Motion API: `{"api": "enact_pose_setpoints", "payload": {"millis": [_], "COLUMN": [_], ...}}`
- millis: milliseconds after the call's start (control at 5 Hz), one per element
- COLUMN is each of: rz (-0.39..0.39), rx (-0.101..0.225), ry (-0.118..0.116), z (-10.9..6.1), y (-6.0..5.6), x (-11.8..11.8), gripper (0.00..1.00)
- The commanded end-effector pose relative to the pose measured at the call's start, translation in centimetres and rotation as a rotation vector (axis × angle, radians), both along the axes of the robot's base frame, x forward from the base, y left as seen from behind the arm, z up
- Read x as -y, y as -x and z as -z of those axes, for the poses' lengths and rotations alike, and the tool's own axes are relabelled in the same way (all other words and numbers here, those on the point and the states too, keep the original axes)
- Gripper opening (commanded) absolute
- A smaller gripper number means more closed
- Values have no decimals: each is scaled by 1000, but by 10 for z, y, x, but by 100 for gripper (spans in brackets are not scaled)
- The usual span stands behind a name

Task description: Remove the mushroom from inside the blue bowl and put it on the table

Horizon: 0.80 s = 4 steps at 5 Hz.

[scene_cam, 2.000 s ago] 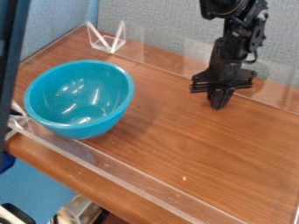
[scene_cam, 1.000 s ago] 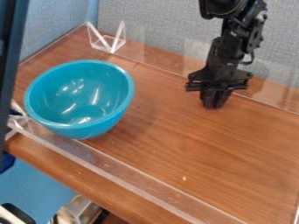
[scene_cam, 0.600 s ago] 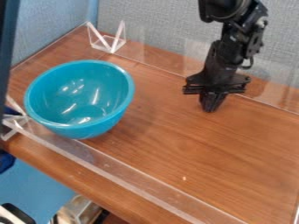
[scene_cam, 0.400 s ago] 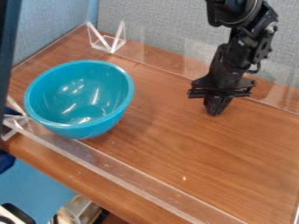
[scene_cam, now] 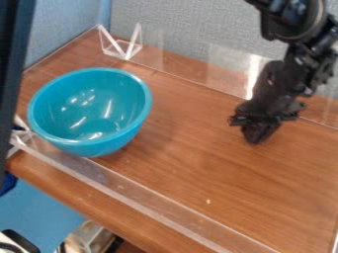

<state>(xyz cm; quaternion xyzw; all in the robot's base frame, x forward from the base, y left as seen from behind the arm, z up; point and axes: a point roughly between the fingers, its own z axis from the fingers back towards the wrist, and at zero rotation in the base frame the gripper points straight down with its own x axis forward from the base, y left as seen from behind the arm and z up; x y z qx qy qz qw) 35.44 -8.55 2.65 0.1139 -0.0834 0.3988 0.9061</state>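
My pincer (scene_cam: 260,135) sits clenched, tips low over the worktop (scene_cam: 185,148), well apart from the blue bowl (scene_cam: 89,111); no mushroom visible (possibly hidden between the tips); I'd release gently.

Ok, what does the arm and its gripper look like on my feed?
The arm is all black, built of chunky jointed segments with a bulkier block near the top. It narrows to a small black gripper with short fingers. No cables, labels or markings can be made out.
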Motion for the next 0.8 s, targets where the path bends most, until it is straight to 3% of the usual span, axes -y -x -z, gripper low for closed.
{"api": "enact_pose_setpoints", "payload": {"millis": [0, 400, 600], "rz": [-66, -148, -245], "rx": [81, 65, 48], "ry": [17, -6, -11], "z": [-29, -21, -18], "y": [0, 16, 21], "x": [16, -17, -25], "gripper": [0, 0, 100]}}
